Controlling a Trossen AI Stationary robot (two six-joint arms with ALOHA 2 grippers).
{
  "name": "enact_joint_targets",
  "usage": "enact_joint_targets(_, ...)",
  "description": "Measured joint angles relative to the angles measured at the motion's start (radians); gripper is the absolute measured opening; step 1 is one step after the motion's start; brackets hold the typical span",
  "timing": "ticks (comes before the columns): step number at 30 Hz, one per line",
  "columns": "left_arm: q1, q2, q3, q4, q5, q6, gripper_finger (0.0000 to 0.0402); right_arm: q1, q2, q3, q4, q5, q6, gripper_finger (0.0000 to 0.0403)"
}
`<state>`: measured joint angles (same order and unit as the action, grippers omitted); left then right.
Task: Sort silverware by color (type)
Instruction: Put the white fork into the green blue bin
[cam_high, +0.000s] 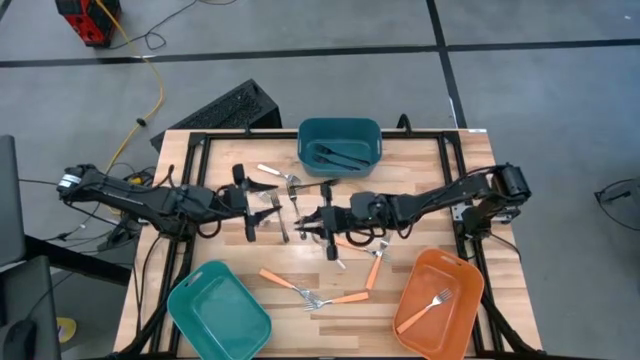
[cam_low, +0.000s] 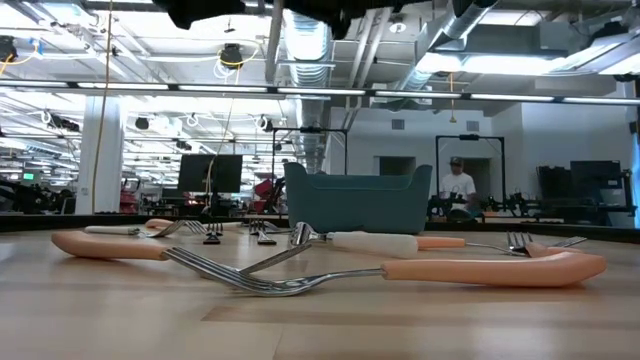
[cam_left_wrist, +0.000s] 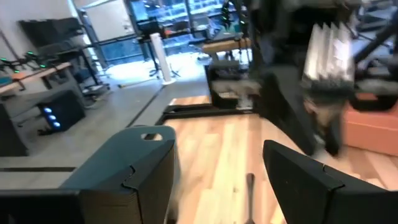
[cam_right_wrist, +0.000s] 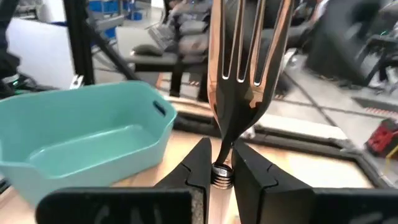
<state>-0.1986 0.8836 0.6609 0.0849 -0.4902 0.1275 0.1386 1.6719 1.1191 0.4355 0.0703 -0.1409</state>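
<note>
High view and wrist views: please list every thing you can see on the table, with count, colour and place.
Table: one, light wood, under everything.
Dark bin: one, dark teal, top middle of the high view; dark utensils inside.
Light bin: one, light teal, bottom left.
Orange bin: one, orange, bottom right; one fork inside.
Orange forks: about four, orange handles, lower middle.
Other silverware: several, silver or white, centre.
Held fork: one, shiny, upright.
Left gripper: fingers open, left of centre.
Right gripper: fingers shut on held fork, centre.
</note>
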Motion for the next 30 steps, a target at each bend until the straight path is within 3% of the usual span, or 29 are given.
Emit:
enact_joint_targets(9, 0.0, -0.052, 0.0, 0.0, -0.052, 0.007, 0.023, 0.014, 0.167, 0.053, 0.183, -0.124, 0.018, 0.0065)
enact_joint_targets(25, 0.02, -0.147, 0.0, 0.002, -0.075, 0.046, 0.023, -0.02, 0.563, 0.613, 0.07, -0.623, -0.006, 0.0065)
enact_joint_targets(30, 0.024, -0.177, 0.0, 0.001, -0.09, 0.042, 0.023, -0.031, 0.652, 0.742, 0.062, -0.732, 0.057, 0.0065)
